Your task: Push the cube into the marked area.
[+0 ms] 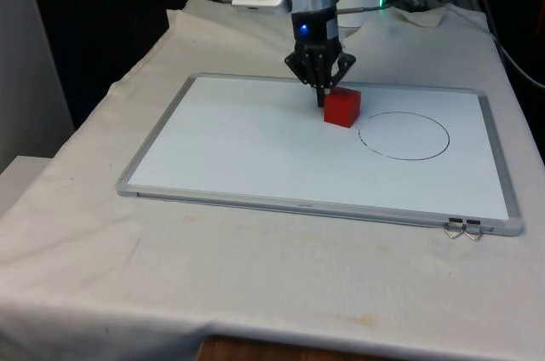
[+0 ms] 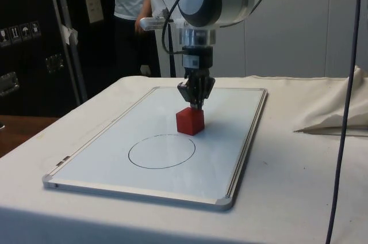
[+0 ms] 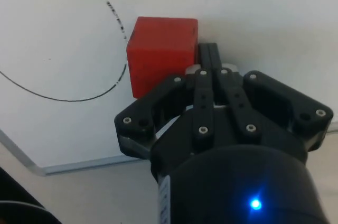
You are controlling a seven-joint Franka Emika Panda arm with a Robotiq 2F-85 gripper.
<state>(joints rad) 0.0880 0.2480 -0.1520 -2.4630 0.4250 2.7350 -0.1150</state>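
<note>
A red cube (image 1: pixel 342 106) (image 2: pixel 190 121) (image 3: pixel 161 53) rests on a whiteboard (image 1: pixel 238 148) (image 2: pixel 144 117), just outside a hand-drawn black circle (image 1: pixel 405 135) (image 2: pixel 161 151) (image 3: pixel 79 49). The cube stands at the circle's edge on the front view's left. My black gripper (image 1: pixel 322 97) (image 2: pixel 196 105) (image 3: pixel 207 57) points straight down with its fingers shut together and empty. Its tips are low at the board, pressed against the cube's side that faces away from the circle.
The whiteboard has a metal frame (image 1: pixel 306 206) (image 2: pixel 138 193) and two binder clips (image 1: pixel 461 229) at one corner. White cloth is bunched up (image 2: pixel 330 114) beside the board. A person (image 2: pixel 131 2) stands behind the table's far end.
</note>
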